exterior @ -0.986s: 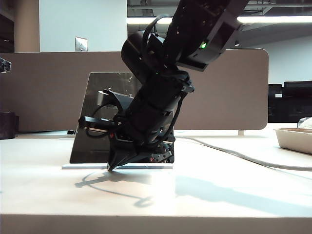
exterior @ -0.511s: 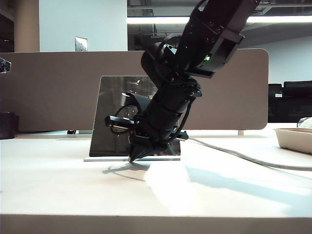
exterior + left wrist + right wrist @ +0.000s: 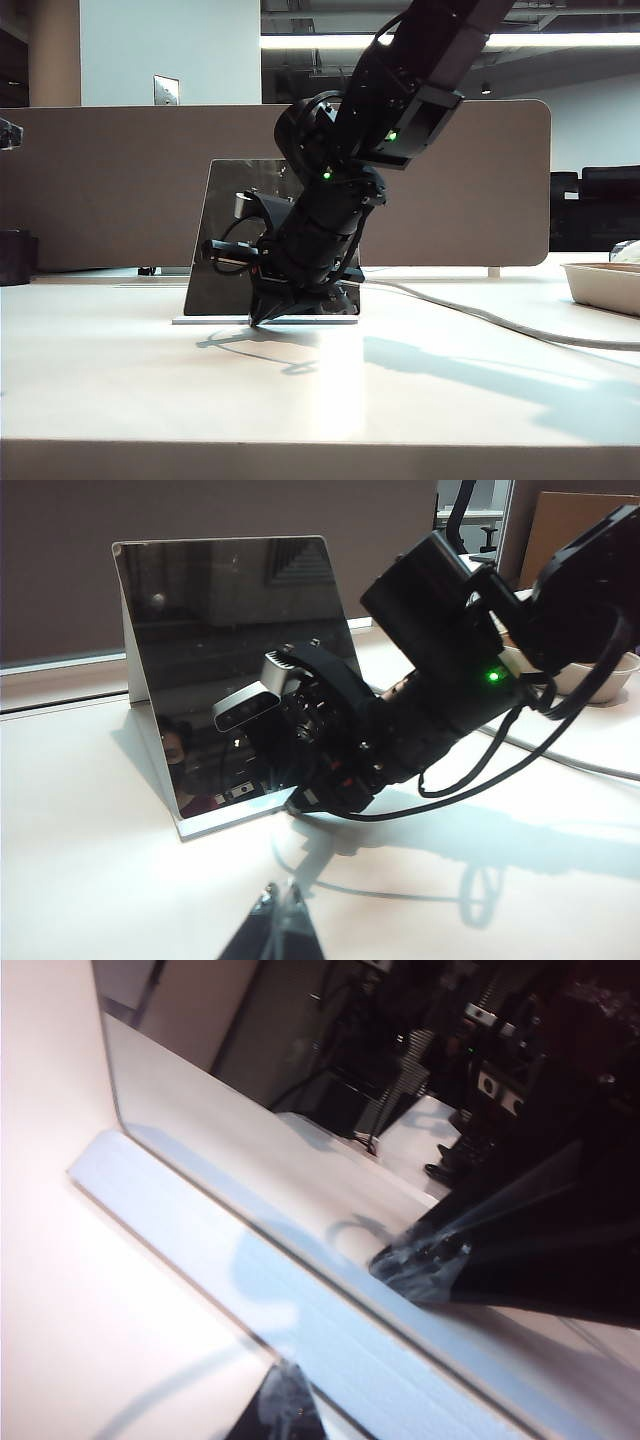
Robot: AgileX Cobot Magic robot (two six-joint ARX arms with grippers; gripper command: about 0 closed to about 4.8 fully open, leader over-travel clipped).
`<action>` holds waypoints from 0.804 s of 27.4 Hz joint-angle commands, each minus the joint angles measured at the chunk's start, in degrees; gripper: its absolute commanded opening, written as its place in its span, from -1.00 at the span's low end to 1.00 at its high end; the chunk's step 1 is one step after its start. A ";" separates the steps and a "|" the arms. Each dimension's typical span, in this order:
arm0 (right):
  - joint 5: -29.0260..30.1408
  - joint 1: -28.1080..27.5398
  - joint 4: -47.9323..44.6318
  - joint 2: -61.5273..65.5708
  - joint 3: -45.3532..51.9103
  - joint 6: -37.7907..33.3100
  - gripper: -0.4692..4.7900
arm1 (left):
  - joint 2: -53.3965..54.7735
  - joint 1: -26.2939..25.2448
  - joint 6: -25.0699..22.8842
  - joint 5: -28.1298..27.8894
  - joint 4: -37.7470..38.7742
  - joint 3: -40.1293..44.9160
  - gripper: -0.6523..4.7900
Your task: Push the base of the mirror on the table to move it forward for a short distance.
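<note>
The mirror [image 3: 225, 230] stands upright on the table [image 3: 450, 400], its base [image 3: 200, 320] a thin pale plate. My right gripper [image 3: 255, 322] is shut and points down, its tip at the front edge of the base. In the right wrist view the shut tip [image 3: 290, 1370] touches the edge of the base [image 3: 200, 1250] below the mirror [image 3: 250, 1190]. In the left wrist view my left gripper [image 3: 280, 890] is shut and empty, hovering over the table short of the mirror [image 3: 220, 630] and its base [image 3: 225, 820].
A brown divider panel [image 3: 100, 180] runs behind the mirror. A grey cable [image 3: 480, 315] trails right across the table toward a white tray [image 3: 605, 285]. A dark object [image 3: 12, 255] sits at the far left edge.
The mirror and its base slid away from the exterior camera and to the right, with the right gripper's tip at the base. In the last half second the gripper shifted slightly left.
</note>
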State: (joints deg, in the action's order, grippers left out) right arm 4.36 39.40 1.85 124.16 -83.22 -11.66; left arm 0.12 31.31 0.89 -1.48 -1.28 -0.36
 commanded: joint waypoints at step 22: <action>-0.37 -2.54 0.46 2.45 -1.07 1.16 -0.84 | 0.02 -0.04 -0.24 0.22 -0.50 -0.04 -0.76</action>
State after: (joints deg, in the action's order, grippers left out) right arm 5.15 36.93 -0.21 125.56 -84.36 -10.81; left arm 0.12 31.31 0.89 -1.48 -1.26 -0.36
